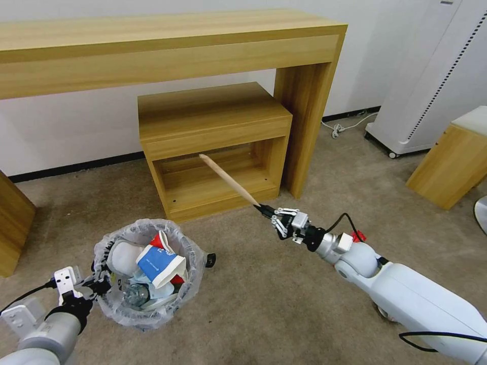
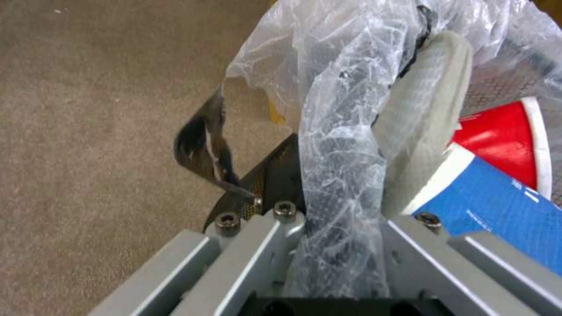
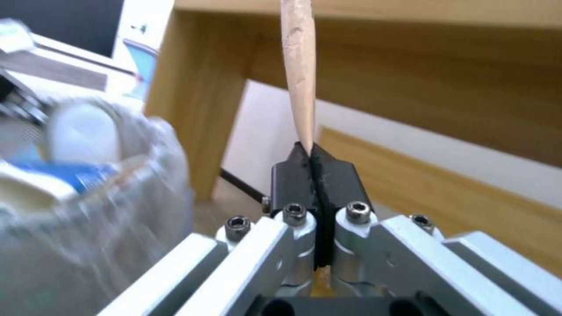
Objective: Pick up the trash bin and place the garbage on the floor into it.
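Observation:
The trash bin (image 1: 127, 304) is a small round bin with a crinkly clear bag (image 2: 342, 131) puffed over its rim, at the lower left of the head view. It holds a white slipper (image 1: 119, 253), a red cup (image 1: 162, 241), a blue and white cup (image 1: 160, 263) and other litter. My left gripper (image 1: 99, 284) is shut on the bin's bagged rim (image 2: 336, 210). My right gripper (image 1: 266, 210) is raised above the beige floor (image 1: 264, 294), to the right of the bin. It is shut on one end of a wooden stick (image 1: 228, 180), which points up toward the low shelf.
A low wooden shelf unit (image 1: 213, 147) stands under a long wooden desk (image 1: 167, 45), behind the bin. A wooden box (image 1: 454, 162) and a white appliance (image 1: 431, 91) stand at the right. A small black object (image 1: 210, 259) lies beside the bin.

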{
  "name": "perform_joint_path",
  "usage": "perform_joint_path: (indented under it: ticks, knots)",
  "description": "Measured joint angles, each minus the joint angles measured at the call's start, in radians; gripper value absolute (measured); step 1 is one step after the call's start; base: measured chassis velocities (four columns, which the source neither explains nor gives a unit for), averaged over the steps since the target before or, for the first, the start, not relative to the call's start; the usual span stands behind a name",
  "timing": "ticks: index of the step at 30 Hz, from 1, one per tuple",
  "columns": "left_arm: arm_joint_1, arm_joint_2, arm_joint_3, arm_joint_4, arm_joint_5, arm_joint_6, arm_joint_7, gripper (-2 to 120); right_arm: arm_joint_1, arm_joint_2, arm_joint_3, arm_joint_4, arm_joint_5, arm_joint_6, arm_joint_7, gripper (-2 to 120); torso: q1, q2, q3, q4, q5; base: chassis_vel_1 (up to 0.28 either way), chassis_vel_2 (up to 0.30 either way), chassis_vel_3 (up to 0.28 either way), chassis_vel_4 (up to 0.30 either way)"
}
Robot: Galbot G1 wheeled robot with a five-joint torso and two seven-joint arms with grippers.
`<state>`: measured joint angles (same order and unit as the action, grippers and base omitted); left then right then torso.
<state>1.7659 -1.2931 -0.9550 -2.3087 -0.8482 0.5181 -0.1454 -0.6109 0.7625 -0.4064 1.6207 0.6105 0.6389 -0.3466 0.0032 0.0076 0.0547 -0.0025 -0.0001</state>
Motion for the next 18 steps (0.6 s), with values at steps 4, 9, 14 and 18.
perform_joint_path:
  ticks: [4,9,14,18]
  knots:
    - [0.000,0.003,-0.001,-0.005,0.000,0.004,-0.003,1,0.053,0.004,-0.085,0.053,0.024,-0.004,0.007,0,0.000,0.000,0.000,0.0000,-0.0001,0.000,0.000,0.000,0.000]
    - [0.000,0.002,-0.002,-0.010,-0.002,0.007,-0.006,1,0.126,0.037,-0.208,0.087,0.045,-0.010,0.016,0,0.000,0.000,0.000,0.0002,-0.0001,0.000,0.000,0.000,0.000]
    - [-0.001,-0.001,-0.006,-0.018,-0.005,0.008,-0.010,1,0.210,0.075,-0.330,0.096,0.059,-0.021,0.031,0,0.000,0.000,0.000,0.0001,-0.0001,0.000,0.000,0.000,0.000]
    - [0.003,-0.002,-0.009,-0.030,-0.011,0.011,-0.016,1,0.274,0.104,-0.410,0.075,0.061,-0.025,0.045,0,0.000,0.000,0.000,0.0002,-0.0001,0.000,0.000,0.000,0.000]
